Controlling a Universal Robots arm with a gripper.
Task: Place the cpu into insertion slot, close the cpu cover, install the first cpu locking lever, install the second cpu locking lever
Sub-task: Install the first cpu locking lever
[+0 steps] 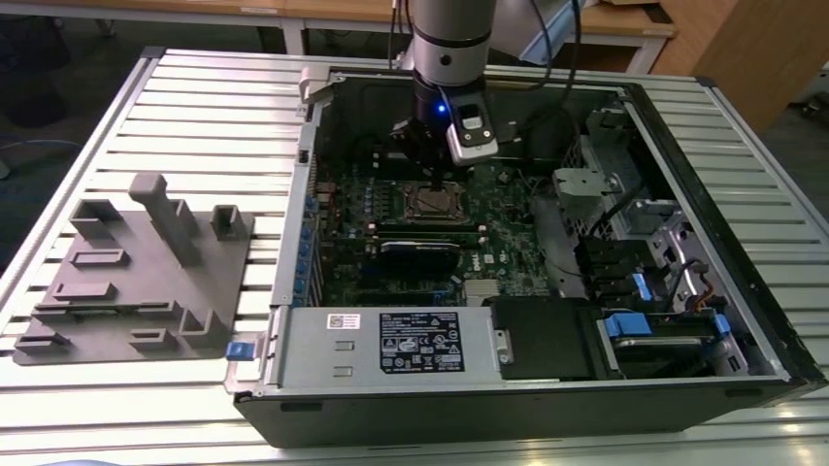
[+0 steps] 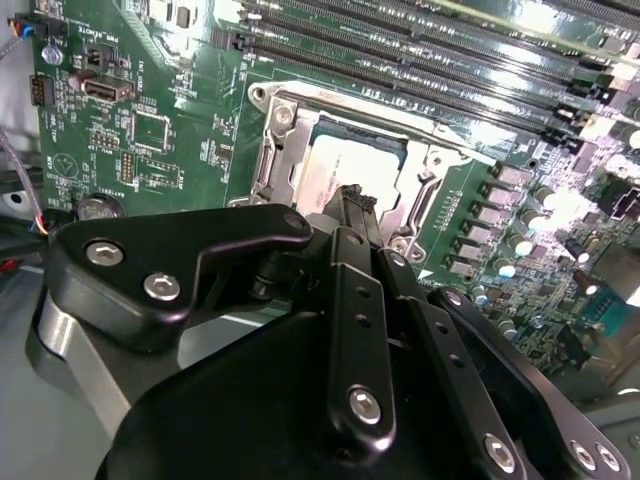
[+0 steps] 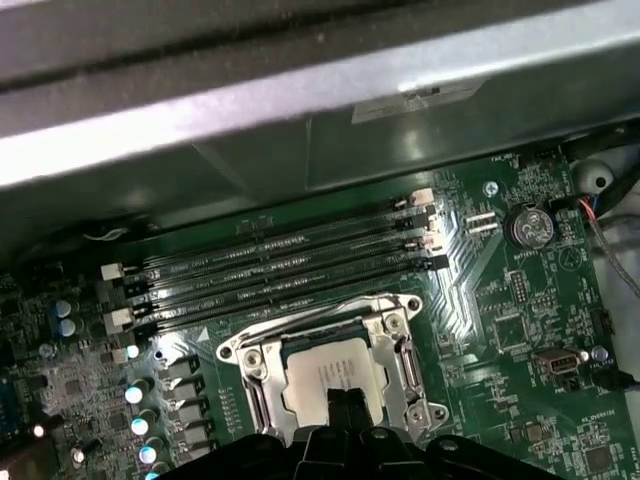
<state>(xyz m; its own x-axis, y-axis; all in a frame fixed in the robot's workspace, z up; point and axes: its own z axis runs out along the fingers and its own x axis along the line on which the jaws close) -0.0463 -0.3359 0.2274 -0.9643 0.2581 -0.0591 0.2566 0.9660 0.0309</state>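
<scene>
One gripper (image 3: 340, 405) | fingers together over cpu (image 3: 330, 375) | slatted metal table (image 1: 194, 107) | wooden furniture (image 1: 745, 44)

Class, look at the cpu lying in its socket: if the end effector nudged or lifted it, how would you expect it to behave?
The cpu looks like a flat plate with a metal top, so probably stiff, not floppy. Its smooth, shiny face suggests it may slip under the end effector. Lying low inside the cpu cover, it seems unlikely to roll or tip.

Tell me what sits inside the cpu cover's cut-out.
The cpu shows through the cpu cover, lying in the insertion slot. The gripper tip hides the chip's near edge; the slot's contacts are covered.
</scene>
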